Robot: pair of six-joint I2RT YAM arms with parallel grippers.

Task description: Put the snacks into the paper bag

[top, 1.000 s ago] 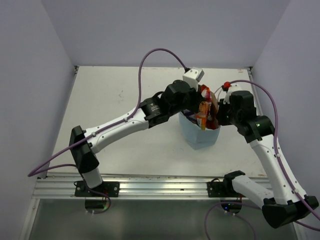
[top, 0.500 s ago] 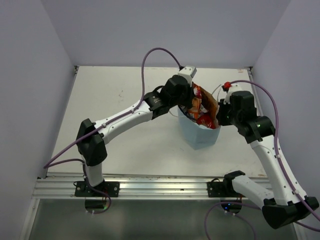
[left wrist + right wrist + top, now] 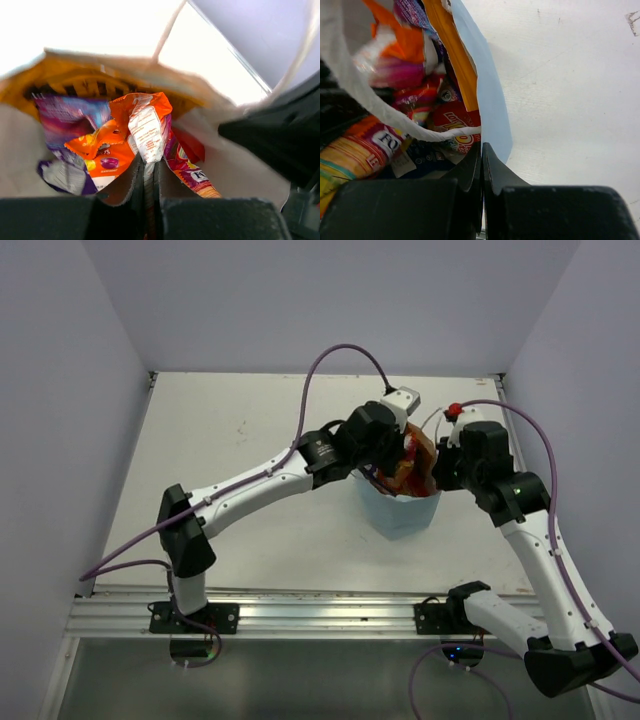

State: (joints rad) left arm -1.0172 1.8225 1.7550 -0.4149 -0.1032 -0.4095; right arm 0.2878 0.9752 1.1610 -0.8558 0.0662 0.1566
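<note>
Since the earlier frame, the orange-white packet (image 3: pixel 145 127) is brought down from above the rim into the paper bag (image 3: pixel 400 515), among the other snacks (image 3: pixel 67 117). Its edge is clamped between the left fingers (image 3: pixel 127 185). The bag's rim is pinched by the closed right fingers (image 3: pixel 470 172), and the bag is stood upright on the bench (image 3: pixel 240 440).

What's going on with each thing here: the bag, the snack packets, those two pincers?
paper bag: upright, open, full of packets
snacks: inside the bag, crammed together
orange-white packet: at the bag's mouth, pinched
left pincer: shut on the orange-white packet
right pincer: shut on the paper bag's rim
</note>
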